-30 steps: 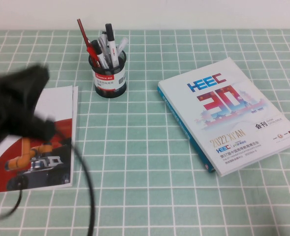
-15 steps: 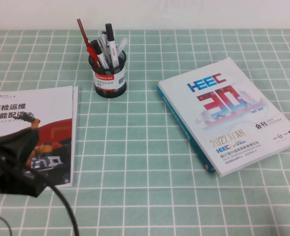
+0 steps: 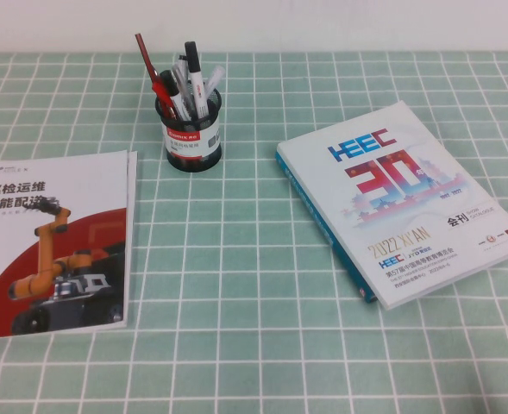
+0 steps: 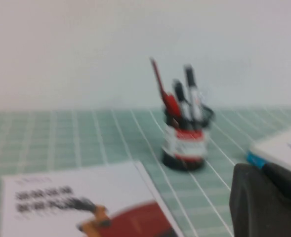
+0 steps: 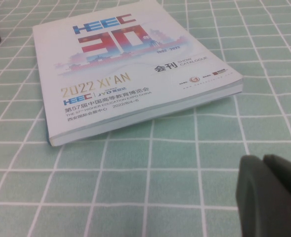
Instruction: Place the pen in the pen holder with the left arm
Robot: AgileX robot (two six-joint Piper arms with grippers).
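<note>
While pen (image 3: 195,79) stands upright in pen holder (image 3: 192,138) (cap up), L/R fingers: can't tell.

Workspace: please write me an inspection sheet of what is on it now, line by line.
Surface: green checked tablecloth, flat.
Job's things: pen stands in the pen holder, black cap up.
Clutter: red pen and white pens also in the holder; brochure on the left; catalogue on the right.
Grippers: left gripper raised near the brochure, facing the holder; right gripper low beside the catalogue; neither holds anything.
Cables: nothing seen.
Surroundings: plain pale wall behind.
</note>
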